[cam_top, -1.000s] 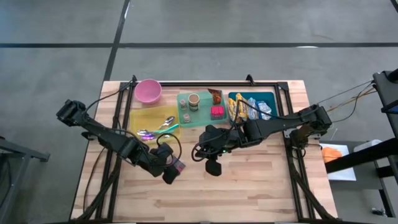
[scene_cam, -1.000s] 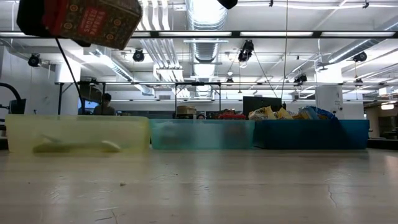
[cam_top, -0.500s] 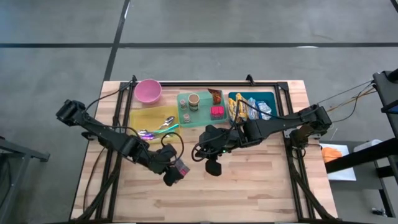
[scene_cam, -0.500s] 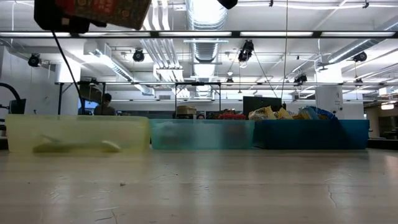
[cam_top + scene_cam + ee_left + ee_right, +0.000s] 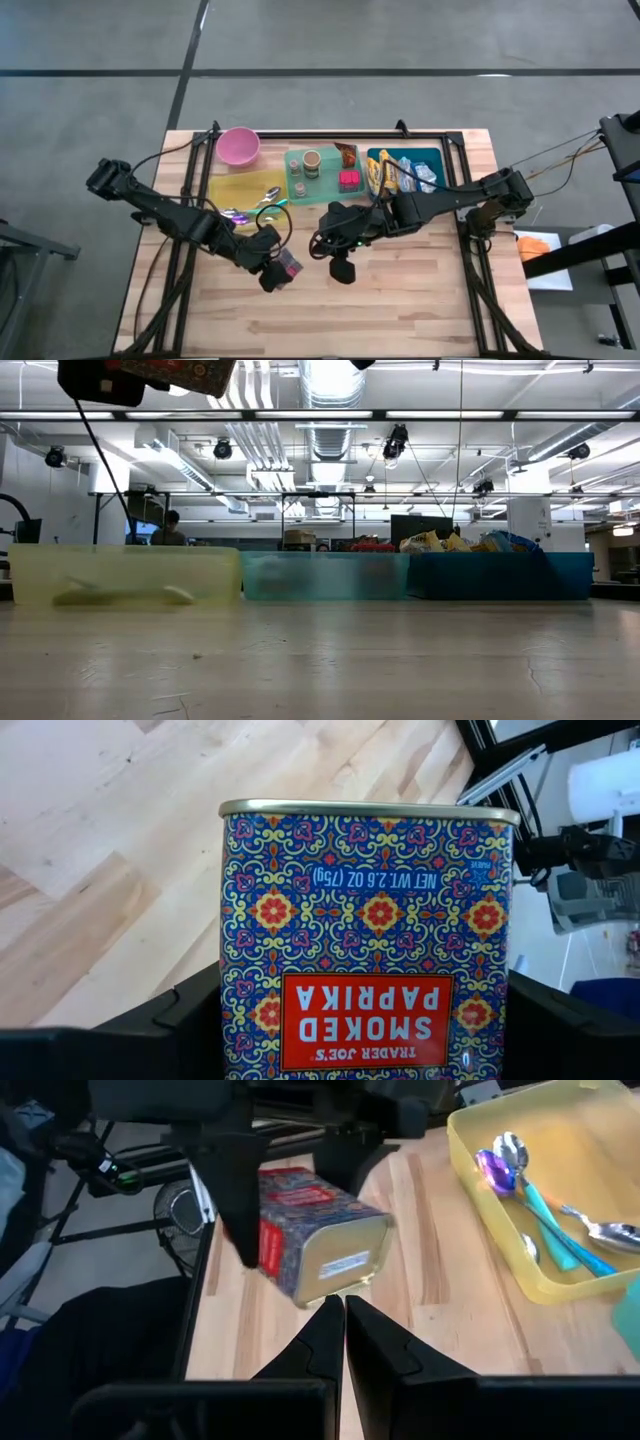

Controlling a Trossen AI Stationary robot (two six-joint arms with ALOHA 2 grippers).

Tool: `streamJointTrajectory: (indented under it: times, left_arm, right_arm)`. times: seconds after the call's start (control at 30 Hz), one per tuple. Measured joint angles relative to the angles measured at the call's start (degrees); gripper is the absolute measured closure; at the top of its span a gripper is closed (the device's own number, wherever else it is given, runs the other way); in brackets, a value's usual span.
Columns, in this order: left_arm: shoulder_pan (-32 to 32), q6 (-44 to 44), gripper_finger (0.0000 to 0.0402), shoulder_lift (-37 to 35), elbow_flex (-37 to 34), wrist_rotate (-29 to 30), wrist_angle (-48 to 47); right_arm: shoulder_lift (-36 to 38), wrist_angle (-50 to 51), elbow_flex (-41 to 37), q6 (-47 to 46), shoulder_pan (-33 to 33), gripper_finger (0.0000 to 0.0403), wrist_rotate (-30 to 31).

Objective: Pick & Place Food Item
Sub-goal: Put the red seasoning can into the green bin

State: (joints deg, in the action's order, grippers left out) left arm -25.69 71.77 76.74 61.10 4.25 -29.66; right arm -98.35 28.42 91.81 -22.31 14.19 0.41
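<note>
Left hand [image 5: 277, 270] around smoked paprika tin [image 5: 366, 945], aloft over table [image 5: 420, 300].

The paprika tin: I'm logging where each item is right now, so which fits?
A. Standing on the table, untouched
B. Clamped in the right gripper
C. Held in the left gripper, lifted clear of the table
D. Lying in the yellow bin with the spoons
C: the left gripper has its fingers on either side of the paprika tin, and the low view shows it high above the table.
</note>
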Motion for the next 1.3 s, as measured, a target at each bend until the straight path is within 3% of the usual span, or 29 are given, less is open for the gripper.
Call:
streamJointTrajectory:
  times: [1.17,1.3]
  left_arm:
    - [0.9,-2.0,0.0089,-0.9,0.0,-3.0,-2.1]
    - [1.3,-2.0,0.0089,-0.9,0.0,-3.7,-2.1]
  right_arm:
    - [-1.4,-1.0,-0.8,-0.3,3.9,0.0390,-0.4]
    - [-1.4,-1.0,-2.0,4.6,5.4,0.0390,-0.4]
